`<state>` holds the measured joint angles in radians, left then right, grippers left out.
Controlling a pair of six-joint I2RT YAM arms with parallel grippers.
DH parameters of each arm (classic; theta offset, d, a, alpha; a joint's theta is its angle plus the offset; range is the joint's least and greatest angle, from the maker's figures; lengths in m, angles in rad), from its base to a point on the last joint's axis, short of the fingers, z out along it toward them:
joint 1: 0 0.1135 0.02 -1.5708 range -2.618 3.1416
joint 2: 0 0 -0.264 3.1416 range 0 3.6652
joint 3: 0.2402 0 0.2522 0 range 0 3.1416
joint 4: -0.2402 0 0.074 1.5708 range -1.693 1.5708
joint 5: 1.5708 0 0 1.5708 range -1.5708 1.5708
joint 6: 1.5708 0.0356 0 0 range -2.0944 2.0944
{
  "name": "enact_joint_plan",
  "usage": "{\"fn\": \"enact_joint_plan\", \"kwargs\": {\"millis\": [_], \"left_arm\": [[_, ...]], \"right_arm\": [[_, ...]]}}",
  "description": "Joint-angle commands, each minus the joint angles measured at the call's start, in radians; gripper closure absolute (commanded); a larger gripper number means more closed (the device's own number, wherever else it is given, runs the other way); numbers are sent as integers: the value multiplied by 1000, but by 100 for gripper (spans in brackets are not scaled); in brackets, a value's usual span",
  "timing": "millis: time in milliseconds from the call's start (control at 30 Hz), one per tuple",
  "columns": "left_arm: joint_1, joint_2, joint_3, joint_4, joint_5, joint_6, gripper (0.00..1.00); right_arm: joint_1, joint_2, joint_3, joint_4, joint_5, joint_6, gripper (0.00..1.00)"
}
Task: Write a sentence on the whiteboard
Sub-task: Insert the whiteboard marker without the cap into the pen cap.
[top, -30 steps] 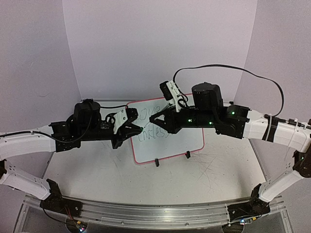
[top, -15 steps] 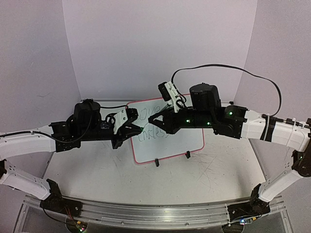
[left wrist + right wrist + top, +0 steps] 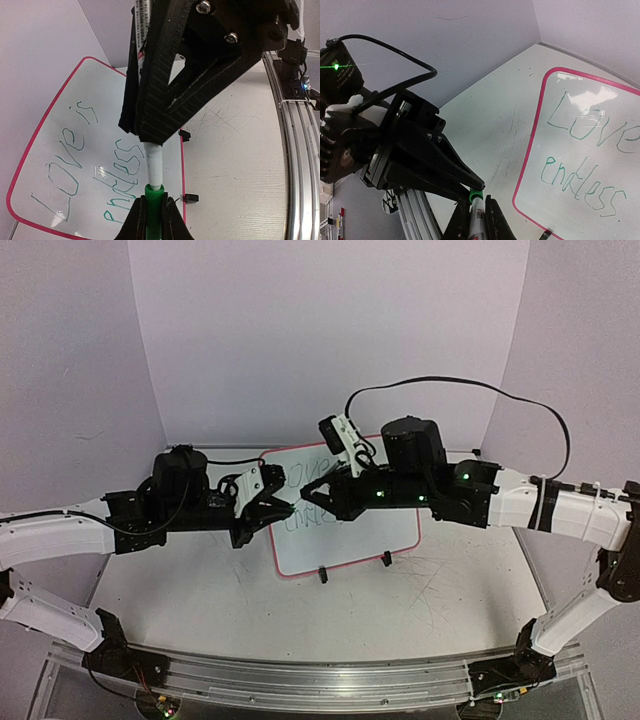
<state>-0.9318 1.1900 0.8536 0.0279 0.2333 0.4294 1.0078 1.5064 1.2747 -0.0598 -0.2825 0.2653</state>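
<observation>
The whiteboard [image 3: 350, 545] lies near the middle of the worktop [image 3: 200, 590]. In the top view it is turned slightly, its long sides running from about 8 o'clock to 2 o'clock. Its two black clip feet [image 3: 323, 576] sit along its 6 o'clock edge. The sentence [image 3: 125, 167] is in thin green handwriting, "Love is" on one line and "endless" on the next. It fills the board's half toward 10 o'clock, and in the top view the two tools largely cover it.

Above that written part, the tools meet tip to tip. The left tool [image 3: 287, 505] reaches in from 9 o'clock and is clenched on the cap of a marker [image 3: 154, 165], whose white neck sticks out past its fingertips. The green cap [image 3: 153, 197] sits on the end of that neck. The right tool [image 3: 478, 205], coming in from 3 o'clock, is pinched shut on the barrel. From the wrist views the marker looks held above the board, not touching it.

The worktop around the board is white and scuffed with thin dark scratches. A black cable [image 3: 450, 385] arcs over the right arm toward 1 o'clock. A metal rail [image 3: 330, 680] runs along the 6 o'clock edge.
</observation>
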Motion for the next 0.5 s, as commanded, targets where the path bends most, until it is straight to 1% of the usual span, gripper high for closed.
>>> {"fn": "enact_joint_plan", "kwargs": {"millis": [0,133,233,300,367,467], "left_arm": [[-7,-5,3,47,6,3,100],[-10,2,25,48,-41,-31,100],[-21,12,67,49,-155,-99,100],[-30,23,96,48,-199,-125,100],[-61,33,125,50,-282,-129,100],[-114,58,174,37,-380,-92,100]], "right_arm": [[12,33,45,39,5,14,100],[20,70,73,38,33,69,100],[29,106,103,1,101,171,100],[32,126,103,0,83,235,100],[34,151,118,0,57,314,100],[40,199,171,-68,48,410,100]]}}
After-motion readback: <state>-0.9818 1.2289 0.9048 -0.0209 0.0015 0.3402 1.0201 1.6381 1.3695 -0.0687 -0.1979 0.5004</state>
